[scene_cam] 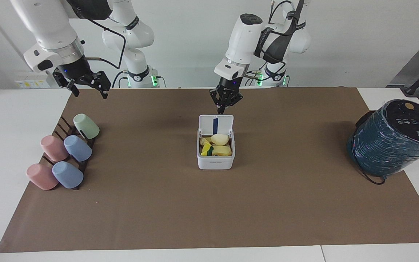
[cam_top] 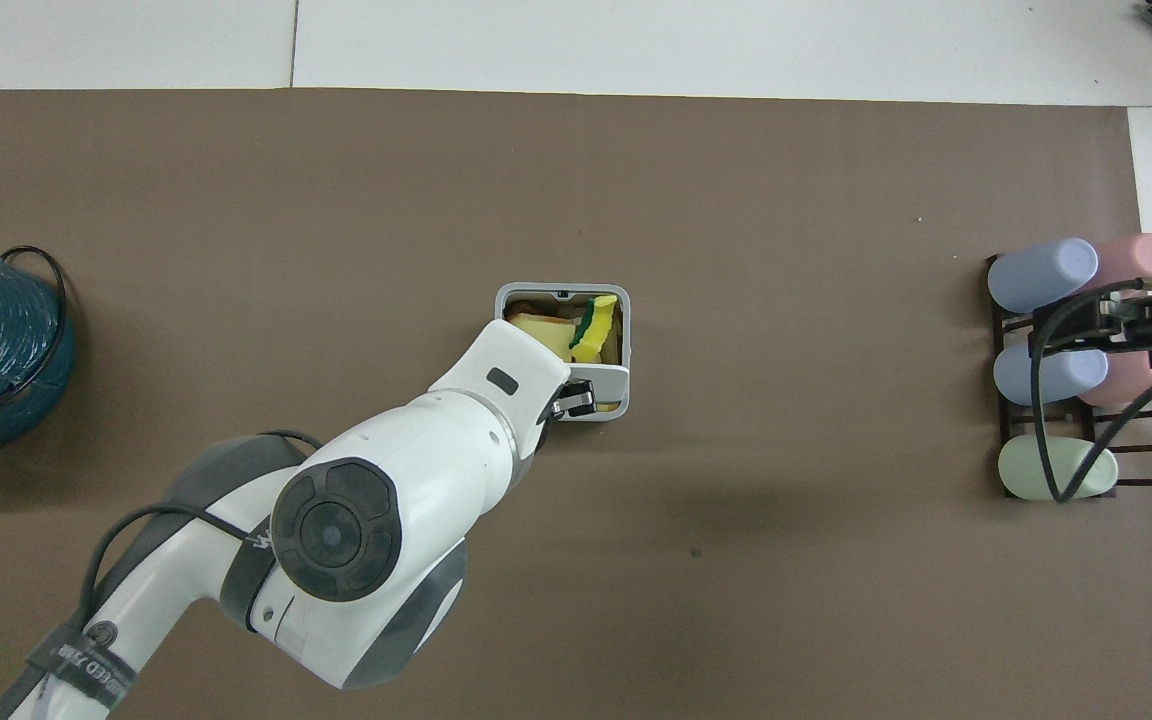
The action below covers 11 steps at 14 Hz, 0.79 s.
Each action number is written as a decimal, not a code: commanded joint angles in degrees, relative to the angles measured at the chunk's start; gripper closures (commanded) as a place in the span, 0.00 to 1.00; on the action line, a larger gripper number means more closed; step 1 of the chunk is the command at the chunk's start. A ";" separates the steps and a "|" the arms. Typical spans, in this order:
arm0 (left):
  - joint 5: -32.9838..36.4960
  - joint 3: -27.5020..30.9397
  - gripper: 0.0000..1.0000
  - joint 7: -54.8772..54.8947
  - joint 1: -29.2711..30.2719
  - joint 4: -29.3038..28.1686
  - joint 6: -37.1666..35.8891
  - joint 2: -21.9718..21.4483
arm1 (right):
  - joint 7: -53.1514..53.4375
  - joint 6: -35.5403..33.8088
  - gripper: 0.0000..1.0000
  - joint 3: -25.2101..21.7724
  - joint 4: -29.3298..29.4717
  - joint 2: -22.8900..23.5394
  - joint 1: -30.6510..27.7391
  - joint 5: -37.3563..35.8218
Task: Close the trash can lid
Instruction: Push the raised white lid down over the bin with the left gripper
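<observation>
The white trash can (scene_cam: 215, 162) stands mid-mat, holding yellow scraps. Its lid (scene_cam: 216, 124) stands open and upright at the edge nearer the robots, its blue strip showing. My left gripper (scene_cam: 220, 108) hangs just above the lid's top edge, fingers together and holding nothing. In the overhead view the left gripper (cam_top: 578, 400) covers the can's (cam_top: 561, 293) nearer rim, and the lid's (cam_top: 606, 372) edge shows beside it. My right gripper (scene_cam: 89, 91) waits open in the air near the cup rack.
A dark rack (scene_cam: 62, 125) with several pastel cups lies toward the right arm's end of the table; it also shows in the overhead view (cam_top: 1001, 400). A big dark teal wrapped cylinder (scene_cam: 391, 140) stands at the left arm's end. A brown mat (scene_cam: 209, 211) covers the table.
</observation>
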 commanded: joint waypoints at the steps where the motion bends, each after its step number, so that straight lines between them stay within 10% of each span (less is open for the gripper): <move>1: -2.69 0.12 0.91 -0.32 0.74 1.91 5.39 4.18 | -1.55 1.28 0.00 0.06 -1.65 -1.29 -0.36 -0.16; 11: -2.97 0.12 0.95 -0.23 1.70 6.66 11.90 13.32 | -1.63 1.28 0.00 -0.03 -2.70 -1.91 -0.45 -0.16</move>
